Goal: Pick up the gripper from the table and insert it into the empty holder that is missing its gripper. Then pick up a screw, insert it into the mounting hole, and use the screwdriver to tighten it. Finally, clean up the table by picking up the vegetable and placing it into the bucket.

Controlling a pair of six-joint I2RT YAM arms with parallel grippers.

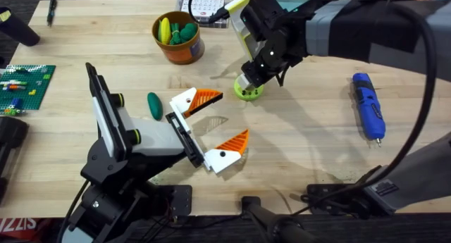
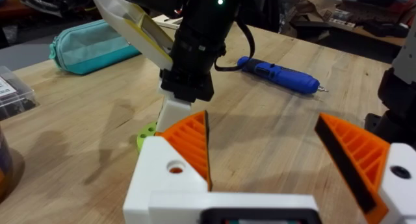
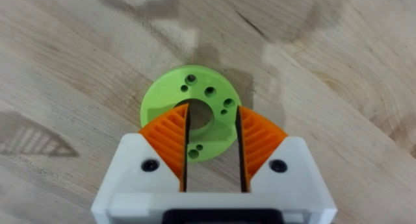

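1. Right gripper [image 3: 211,143] was hanging straight down over a lime green disc [image 3: 195,113] on the table [image 1: 310,151], fingers set narrow, one pad tip over the disc's centre hole and the other at its rim. Couldn't tell if they actually touched it.
2. Left gripper [image 1: 217,123] was spread wide just beside that disc, nothing between its orange pads [image 2: 192,146]. That arm was low and reached toward the disc from the near edge.
3. The vegetable [image 1: 154,106], one dark green oval, lay flat on the wood beside the left gripper, on the far side of it from the disc.
4. One bucket [image 1: 178,37] stood beyond the vegetable, well apart from the disc. It held a cluster of yellow and green toys [image 1: 176,32]; couldn't count them exactly.
5. One screwdriver [image 1: 368,106], bright blue, lay flat well off to the disc's other side, bit toward the near edge.
6. A teal pouch [image 2: 91,47] sat behind the right arm.
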